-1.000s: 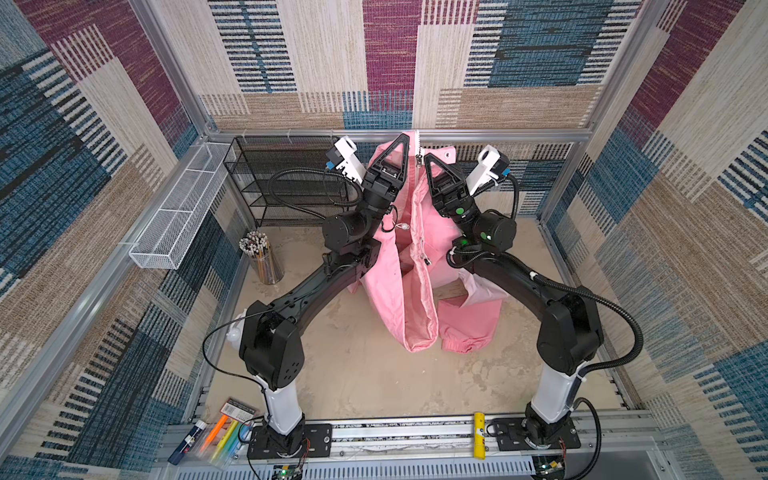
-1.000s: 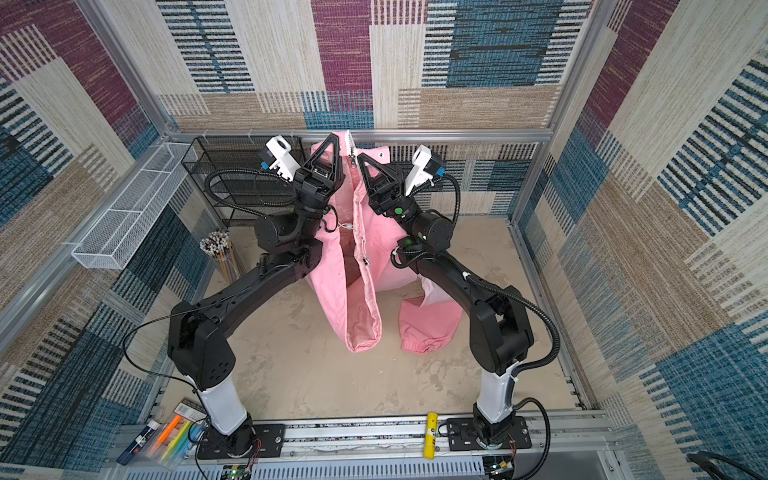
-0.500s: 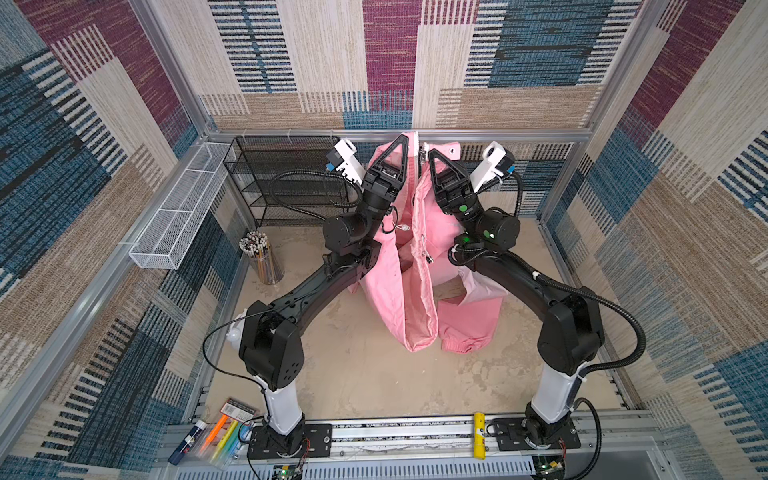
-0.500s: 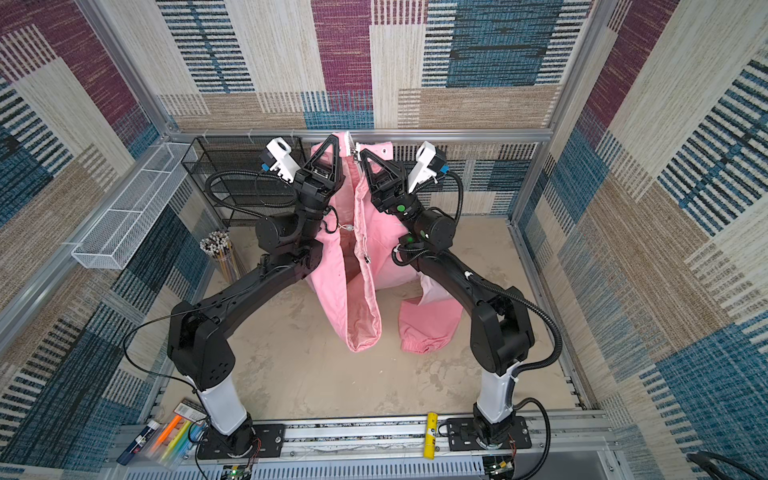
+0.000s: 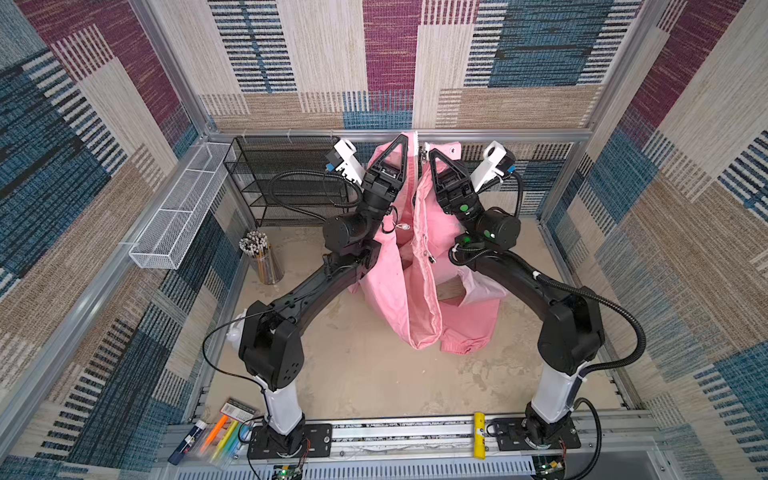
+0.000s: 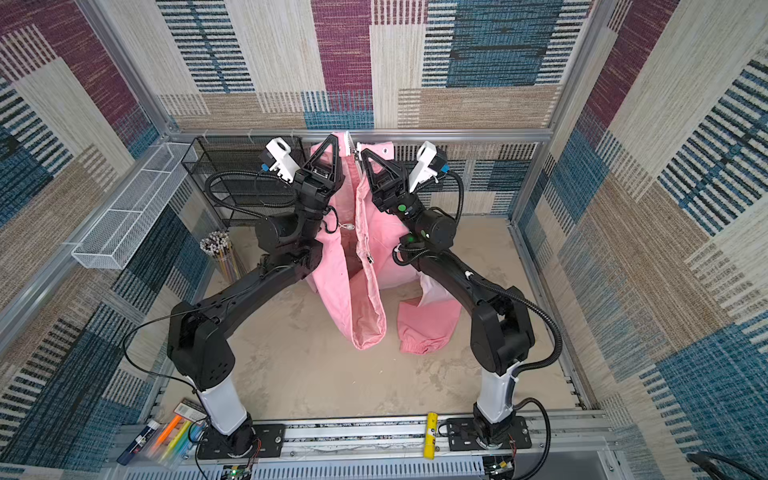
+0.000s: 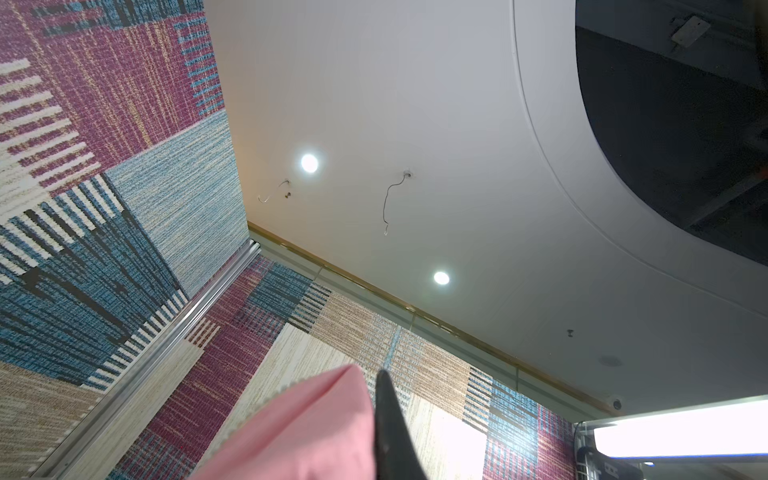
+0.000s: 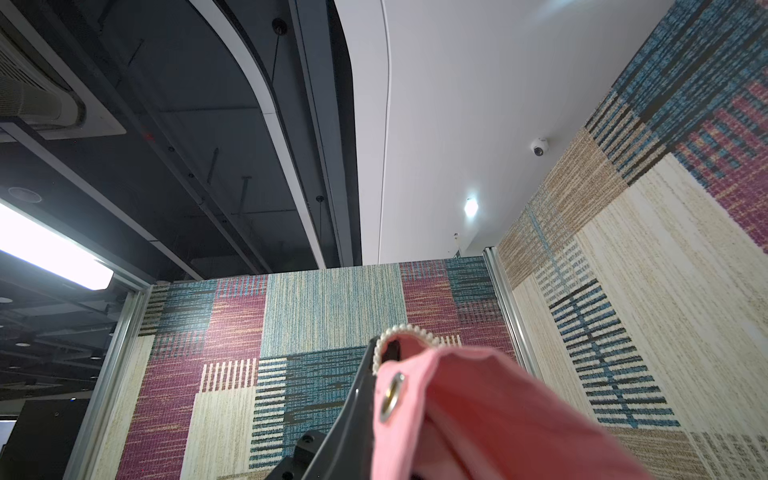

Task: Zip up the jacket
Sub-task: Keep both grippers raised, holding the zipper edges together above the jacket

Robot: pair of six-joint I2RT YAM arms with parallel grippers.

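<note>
Both top views show you the jacket (image 5: 390,291) hanging between the two arms. It is thin, creased fabric, pale to salmon pink. Its top corners are raised close to the rear frame rail (image 5: 519,135), and its lower folds rest on the sandy table (image 5: 365,382). One sleeve (image 5: 469,328) with a gathered cuff lies on the table on the right side. The front is unjoined, and the two front edges hang apart down the middle.

Note the left gripper (image 5: 404,137): it is pinched on the left front corner, tips pointing up. The right gripper (image 5: 430,151) is pinched on the right front corner, just beside it. Both arms reach up and back, elbows bent outward.

In the right wrist view, white zipper teeth (image 8: 405,330) and a silver snap (image 8: 392,397) sit at the clamped corner.
</note>
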